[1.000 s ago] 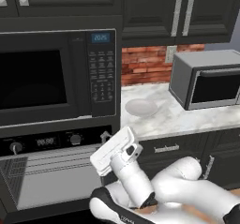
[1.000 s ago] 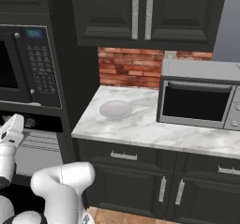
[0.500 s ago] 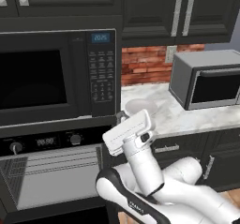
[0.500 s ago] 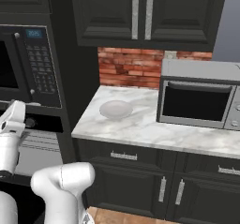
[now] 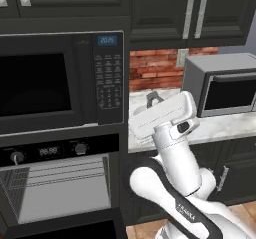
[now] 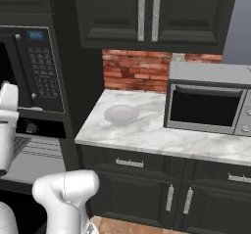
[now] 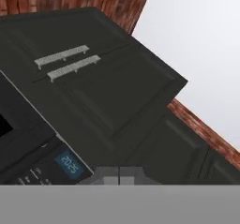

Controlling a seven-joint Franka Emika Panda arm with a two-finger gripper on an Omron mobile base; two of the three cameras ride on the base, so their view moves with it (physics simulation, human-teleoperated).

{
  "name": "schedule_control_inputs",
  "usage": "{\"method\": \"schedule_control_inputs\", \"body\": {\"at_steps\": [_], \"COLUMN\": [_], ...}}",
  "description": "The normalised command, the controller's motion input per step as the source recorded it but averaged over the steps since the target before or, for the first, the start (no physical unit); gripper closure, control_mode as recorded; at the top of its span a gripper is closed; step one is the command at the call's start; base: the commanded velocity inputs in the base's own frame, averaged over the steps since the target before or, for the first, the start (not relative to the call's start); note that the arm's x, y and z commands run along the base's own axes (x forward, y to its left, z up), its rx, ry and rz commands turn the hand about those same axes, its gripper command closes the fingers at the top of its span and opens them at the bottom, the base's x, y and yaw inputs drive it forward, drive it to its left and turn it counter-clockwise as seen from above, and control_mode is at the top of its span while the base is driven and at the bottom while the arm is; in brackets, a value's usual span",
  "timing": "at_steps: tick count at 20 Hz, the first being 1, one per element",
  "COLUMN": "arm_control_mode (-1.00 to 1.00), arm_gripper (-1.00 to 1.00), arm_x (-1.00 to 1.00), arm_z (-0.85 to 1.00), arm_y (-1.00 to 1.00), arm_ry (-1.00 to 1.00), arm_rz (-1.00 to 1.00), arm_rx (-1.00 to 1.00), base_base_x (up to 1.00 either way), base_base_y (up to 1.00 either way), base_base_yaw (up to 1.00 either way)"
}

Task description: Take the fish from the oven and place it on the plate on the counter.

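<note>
My gripper is clenched tight, the two tips pressed together, and I can see nothing pinched between them; whether the tiny fish rides there I cannot tell, since it does not show on the racks or on the dish either. In the left base view my hand hangs at about 4 o'clock from the keypad microwave, raised beside the counter edge and pointing upward at the wall cabinets.

Judging progress: the oven stands open below the microwave, its pale cavity and wire racks exposed, so the opening step looks done. The plate sits bare on the counter, so the placing step remains. I would say I am somewhere between reaching in and delivering, with the fish's place unconfirmed.

Nearest to me is the oven, at 7 o'clock in the left base view. Further out, the marble counter runs to the right over dark base cabinets with silver handles. On it the plate lies at 9 o'clock from the grey box microwave, well apart from it. Behind both runs a red brick backsplash, and above hang dark wall cabinets with long silver handles.
</note>
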Motion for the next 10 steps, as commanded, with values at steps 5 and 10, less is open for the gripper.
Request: {"method": "schedule_control_inputs", "body": {"at_steps": [5, 10], "arm_control_mode": [-1.0, -1.0], "arm_gripper": [1.0, 1.0], "arm_x": [-0.07, -0.2], "arm_z": [1.0, 0.89], "arm_y": [-1.0, -1.0], "arm_ry": [-0.18, -0.34], "arm_rz": [0.01, 0.02], "arm_rx": [0.19, 0.15], "base_base_x": [0.0, 0.0], "base_base_y": [0.0, 0.0], "base_base_yaw": [0.0, 0.0]}}
